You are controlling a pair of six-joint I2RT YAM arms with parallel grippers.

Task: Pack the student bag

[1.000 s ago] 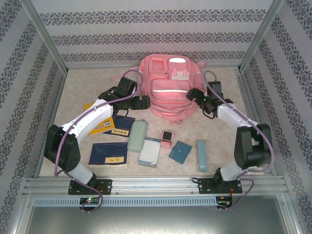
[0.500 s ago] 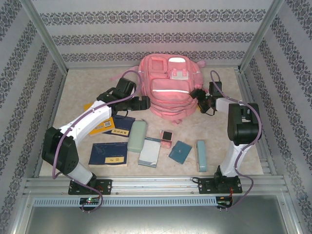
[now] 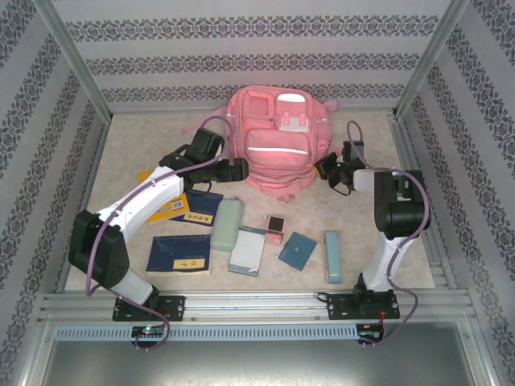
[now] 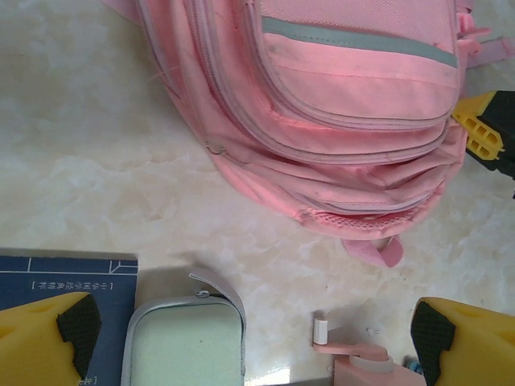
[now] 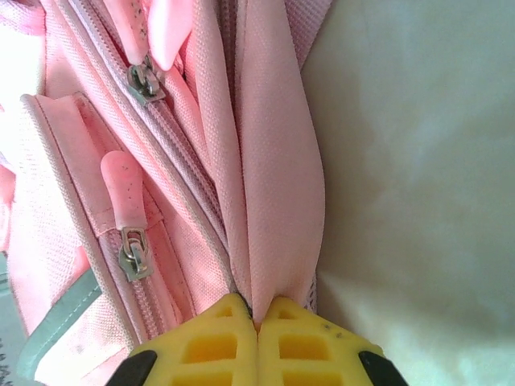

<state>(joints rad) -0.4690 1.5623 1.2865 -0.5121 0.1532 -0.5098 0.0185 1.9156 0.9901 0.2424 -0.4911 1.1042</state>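
Note:
The student bag [image 3: 278,149], a large pink backpack, lies flat at the back of the table, front pockets up. My right gripper [image 3: 323,167] is at its right side, shut on a fold of pink side fabric [image 5: 278,201] pinched between the yellow fingertips [image 5: 257,314]. Two zipper pulls [image 5: 133,253] lie just left of that fold. My left gripper [image 3: 238,169] hovers open beside the bag's lower left corner [image 4: 354,104], over bare table, with nothing between its fingers [image 4: 256,328].
In front of the bag lie a pale green pencil case [image 3: 226,224], blue books [image 3: 179,256], a white notebook [image 3: 248,250], a small pink item [image 3: 275,228], a teal booklet [image 3: 298,250] and a teal case [image 3: 331,256]. Walls enclose the table on three sides.
My right gripper went from open to shut, pinching the bag's side fabric, while its arm came down. The left arm stayed put.

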